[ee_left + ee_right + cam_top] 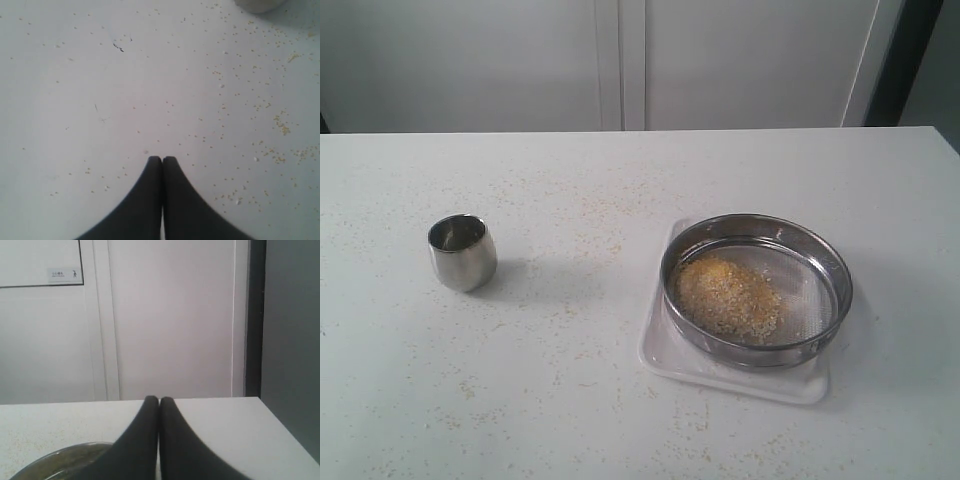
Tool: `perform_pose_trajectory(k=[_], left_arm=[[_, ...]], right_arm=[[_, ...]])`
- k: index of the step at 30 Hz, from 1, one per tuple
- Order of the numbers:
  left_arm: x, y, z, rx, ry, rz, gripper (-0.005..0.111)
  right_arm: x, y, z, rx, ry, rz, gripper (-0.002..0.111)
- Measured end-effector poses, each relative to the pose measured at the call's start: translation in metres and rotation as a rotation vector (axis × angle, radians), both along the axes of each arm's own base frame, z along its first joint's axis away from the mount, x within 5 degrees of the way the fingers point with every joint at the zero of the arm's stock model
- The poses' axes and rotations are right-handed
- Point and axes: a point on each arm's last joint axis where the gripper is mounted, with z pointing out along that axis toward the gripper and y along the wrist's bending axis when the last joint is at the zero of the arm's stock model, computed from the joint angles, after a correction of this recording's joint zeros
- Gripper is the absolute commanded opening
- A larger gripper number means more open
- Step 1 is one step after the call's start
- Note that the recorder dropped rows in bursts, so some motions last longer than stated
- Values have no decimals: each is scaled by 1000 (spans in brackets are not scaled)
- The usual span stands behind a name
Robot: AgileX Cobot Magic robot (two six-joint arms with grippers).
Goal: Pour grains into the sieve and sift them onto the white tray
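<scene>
Left gripper (162,159): fingers together, empty, over table (100,75) speckled with grains (282,127).
Right gripper (159,399): fingers together, empty; sieve (60,457) cut off, partly hidden by them.
Sieve (756,290): mouth up, flat on white tray (740,378), hiding most of it; tray's long axis unclear.
Grain heap (728,295): left of sieve centre.
Steel cup (462,252): upright, well apart.

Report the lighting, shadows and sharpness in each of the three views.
Exterior view: soft, even light; the steel cup casts a faint shadow to its right, and the sieve rim glints mildly. Left wrist view: scattered grains are fairly sharp, the dark jaws featureless. Right wrist view: the sieve beside the jaws is blurred, the wall sign too small to read.
</scene>
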Motion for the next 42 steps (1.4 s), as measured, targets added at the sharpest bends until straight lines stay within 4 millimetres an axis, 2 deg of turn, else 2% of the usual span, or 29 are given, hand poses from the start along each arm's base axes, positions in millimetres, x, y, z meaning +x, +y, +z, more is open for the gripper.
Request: perform_pose_trajectory(k=[31,36,42], left_arm=[[0,0,0,0,0,0,0],[0,0,0,0,0,0,0],[0,0,0,0,0,0,0]], right_arm=[[-1,1,6,-63,-64,-7,0],[-1,0,22,-64,-47,-11,0],[11,1,47,-66,-1,-10,0]])
